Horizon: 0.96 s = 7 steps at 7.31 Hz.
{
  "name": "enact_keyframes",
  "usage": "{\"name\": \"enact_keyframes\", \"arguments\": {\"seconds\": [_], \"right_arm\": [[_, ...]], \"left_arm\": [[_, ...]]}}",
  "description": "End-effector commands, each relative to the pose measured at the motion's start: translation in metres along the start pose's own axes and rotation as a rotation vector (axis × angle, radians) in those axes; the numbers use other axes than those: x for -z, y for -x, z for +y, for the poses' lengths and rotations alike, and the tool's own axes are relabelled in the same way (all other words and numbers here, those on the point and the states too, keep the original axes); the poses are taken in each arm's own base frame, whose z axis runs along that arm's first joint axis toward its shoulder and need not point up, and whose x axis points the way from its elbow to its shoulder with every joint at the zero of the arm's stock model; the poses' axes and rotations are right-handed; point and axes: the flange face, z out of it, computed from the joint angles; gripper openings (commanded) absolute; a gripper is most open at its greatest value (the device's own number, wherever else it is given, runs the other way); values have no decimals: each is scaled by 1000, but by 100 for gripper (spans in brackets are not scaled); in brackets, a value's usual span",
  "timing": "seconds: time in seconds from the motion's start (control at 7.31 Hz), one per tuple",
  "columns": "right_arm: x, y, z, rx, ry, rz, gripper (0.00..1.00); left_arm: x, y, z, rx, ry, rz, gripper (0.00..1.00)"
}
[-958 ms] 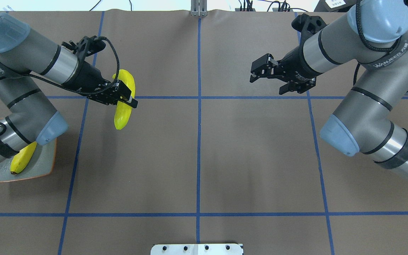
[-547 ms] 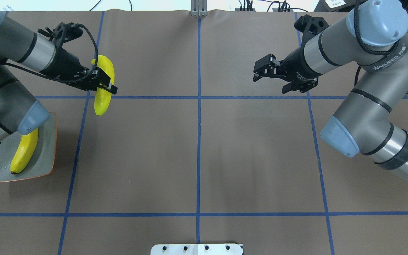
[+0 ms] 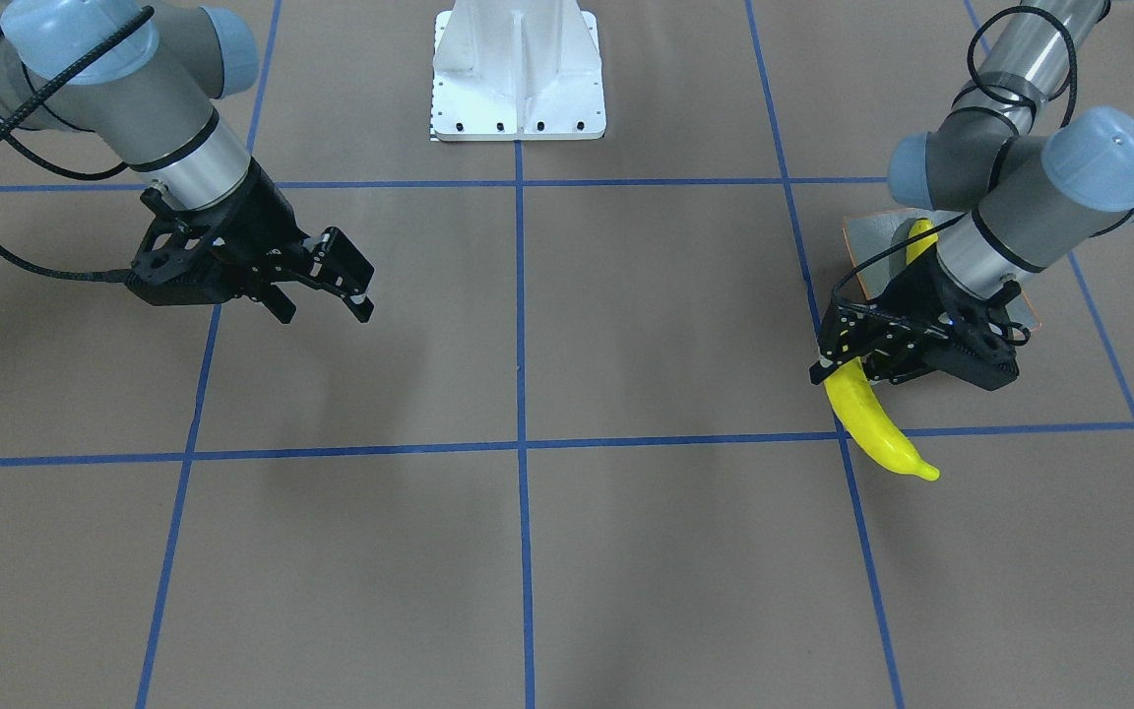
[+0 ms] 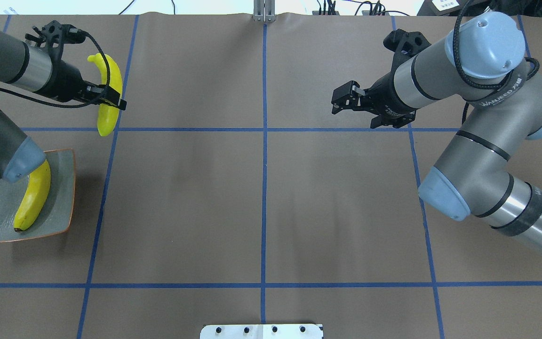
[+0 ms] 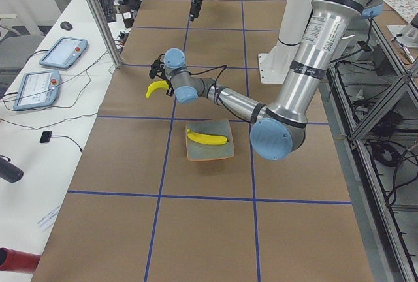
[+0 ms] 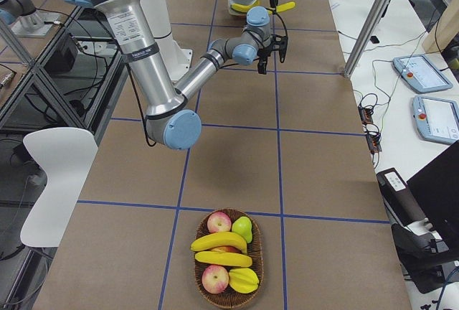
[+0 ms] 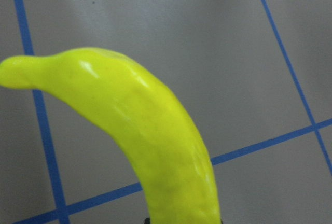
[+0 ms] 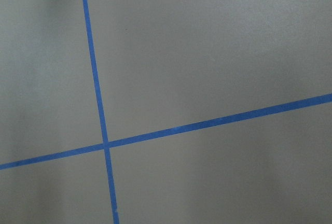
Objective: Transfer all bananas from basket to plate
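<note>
My left gripper [image 4: 107,100] is shut on a yellow banana [image 4: 109,80] and holds it above the table, beyond the plate's far right corner; the banana fills the left wrist view [image 7: 155,146] and shows in the front view [image 3: 872,418]. The square grey-green plate [image 4: 64,188] lies at the left edge with one banana [image 4: 33,197] on it. My right gripper [image 4: 353,113] is open and empty over the right half of the table. The woven basket [image 6: 199,270] sits at the table's right end and holds two bananas [image 6: 219,242].
The basket also holds apples [image 6: 219,222] and a green pear [image 6: 244,229]. The left arm's elbow [image 4: 21,162] hangs over the plate's far edge. The robot's white base [image 3: 518,79] stands at the near middle. Blue tape lines [image 4: 264,141] grid the brown table.
My left gripper has carried the banana leftward and toward the table's far side. The right gripper has hardly shifted and stays open.
</note>
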Motion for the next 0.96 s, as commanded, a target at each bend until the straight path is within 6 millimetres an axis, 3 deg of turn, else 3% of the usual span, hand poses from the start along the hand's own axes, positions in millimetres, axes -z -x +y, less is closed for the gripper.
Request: {"name": "enact_keyframes", "arguments": {"seconds": [0.0, 0.14, 0.41, 0.55, 0.82], "right_arm": [[-3, 2, 3, 4, -6, 3, 100], [-2, 4, 4, 6, -10, 0, 100], [-3, 5, 5, 6, -10, -1, 100], [-2, 7, 6, 6, -9, -4, 100], [-2, 8, 6, 7, -10, -5, 100]], "left_arm": [[7, 21, 5, -48, 37, -147, 0], [19, 20, 1, -61, 66, -249, 0], [47, 11, 12, -158, 189, -467, 0], [50, 11, 21, -162, 243, -558, 0], [-1, 4, 73, -147, 403, -715, 0]]}}
